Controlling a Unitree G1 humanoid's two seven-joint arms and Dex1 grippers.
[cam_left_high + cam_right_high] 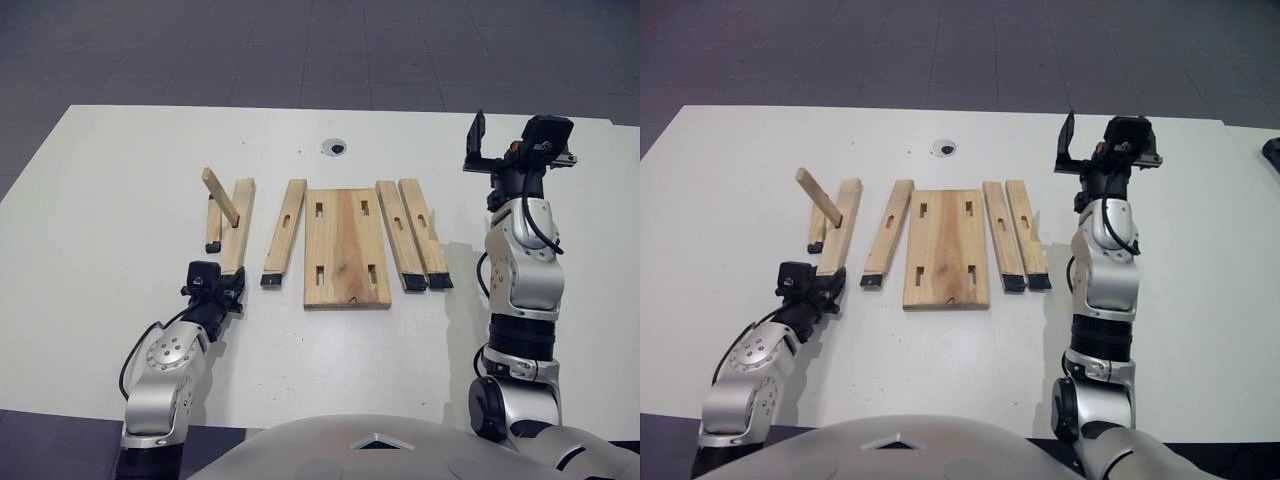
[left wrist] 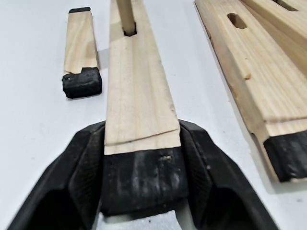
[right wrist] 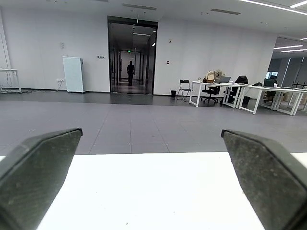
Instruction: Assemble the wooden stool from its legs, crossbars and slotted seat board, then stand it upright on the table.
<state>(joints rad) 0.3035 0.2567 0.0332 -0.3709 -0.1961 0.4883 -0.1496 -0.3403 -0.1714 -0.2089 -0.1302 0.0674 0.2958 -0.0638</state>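
Note:
The slotted seat board (image 1: 345, 248) lies flat mid-table. Left of it lie a leg (image 1: 284, 232) and another leg (image 1: 239, 228) with a crossbar (image 1: 222, 197) standing tilted in its slot. A short piece (image 1: 213, 225) lies beside that. Two more legs (image 1: 399, 235) (image 1: 425, 232) lie right of the board. My left gripper (image 1: 228, 285) is shut on the black-tipped near end of the leg (image 2: 136, 96) holding the crossbar. My right gripper (image 1: 497, 148) is raised above the table's right side, open, its fingers (image 3: 38, 177) wide apart with nothing between them.
A round cable hole (image 1: 334, 147) sits in the white table (image 1: 120, 200) behind the parts. Bare tabletop stretches to the left, to the right and along the near edge. Grey floor lies beyond the far edge.

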